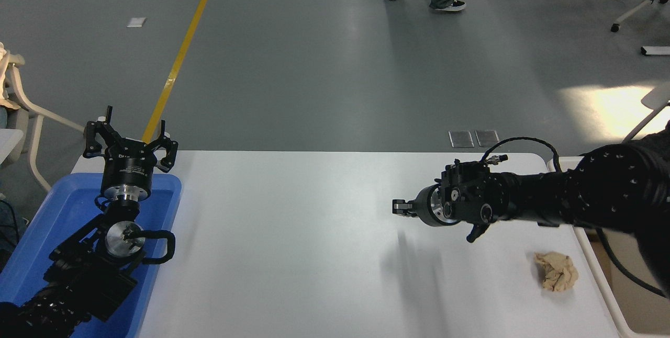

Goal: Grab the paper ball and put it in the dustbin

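The black right gripper (pixel 399 207) hangs above the white table (pixel 293 233), pointing left, well apart from the crumpled tan paper ball (pixel 557 272) lying beside the cream-white plastic dustbin (pixel 602 288). The black left gripper (pixel 130 142), fingers spread, stands over the blue plastic tray (pixel 44 223).

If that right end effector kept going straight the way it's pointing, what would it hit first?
Nothing, apparently: the right end effector points left over bare table. The paper ball lies behind it.

My arms are mostly black. The right arm (pixel 591 196) is thick and round, studded with small pale screws — a thin black cable loops over its wrist. The left arm (pixel 89 270) shows bright silver discs and rings — and a black loop of cable.
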`<state>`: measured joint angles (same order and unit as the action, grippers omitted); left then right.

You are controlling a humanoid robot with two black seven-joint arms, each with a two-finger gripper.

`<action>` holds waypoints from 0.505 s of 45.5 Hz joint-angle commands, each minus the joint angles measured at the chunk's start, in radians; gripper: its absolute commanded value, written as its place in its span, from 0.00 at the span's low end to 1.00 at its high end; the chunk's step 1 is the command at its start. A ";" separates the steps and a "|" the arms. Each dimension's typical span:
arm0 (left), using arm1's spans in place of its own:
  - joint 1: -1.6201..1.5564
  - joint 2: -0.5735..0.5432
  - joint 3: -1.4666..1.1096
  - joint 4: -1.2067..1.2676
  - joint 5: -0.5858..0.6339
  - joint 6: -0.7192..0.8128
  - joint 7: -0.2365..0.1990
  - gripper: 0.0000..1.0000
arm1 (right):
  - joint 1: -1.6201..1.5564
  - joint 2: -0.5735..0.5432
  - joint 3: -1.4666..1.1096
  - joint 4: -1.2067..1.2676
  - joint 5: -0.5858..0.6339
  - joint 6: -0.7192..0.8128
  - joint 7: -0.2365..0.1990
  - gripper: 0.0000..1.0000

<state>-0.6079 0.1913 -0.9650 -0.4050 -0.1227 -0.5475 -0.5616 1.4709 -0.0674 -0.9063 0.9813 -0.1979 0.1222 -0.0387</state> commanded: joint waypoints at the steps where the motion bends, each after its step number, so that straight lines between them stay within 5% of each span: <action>1: 0.000 -0.001 0.000 0.000 0.000 0.000 0.000 0.99 | 0.307 -0.187 -0.023 0.263 0.023 0.135 0.000 0.00; 13: 0.000 -0.001 0.000 0.000 0.000 0.000 0.000 0.99 | 0.611 -0.388 -0.029 0.442 0.014 0.384 -0.006 0.00; 17: 0.000 -0.001 0.000 0.000 0.000 0.000 0.000 0.99 | 0.721 -0.430 -0.072 0.481 0.014 0.422 -0.015 0.30; 18: 0.000 0.000 0.000 0.000 0.000 0.000 0.000 0.99 | 0.752 -0.434 -0.091 0.487 0.014 0.427 -0.015 0.45; 20: 0.000 0.000 0.000 0.000 0.000 0.000 0.000 0.99 | 0.814 -0.437 -0.132 0.497 0.015 0.441 -0.015 1.00; 23: -0.001 0.000 0.000 0.000 0.000 0.000 0.000 0.99 | 0.891 -0.437 -0.196 0.511 0.015 0.476 -0.013 1.00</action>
<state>-0.6078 0.1910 -0.9649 -0.4049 -0.1227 -0.5475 -0.5613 2.0626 -0.4175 -0.9703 1.3851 -0.1844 0.4600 -0.0480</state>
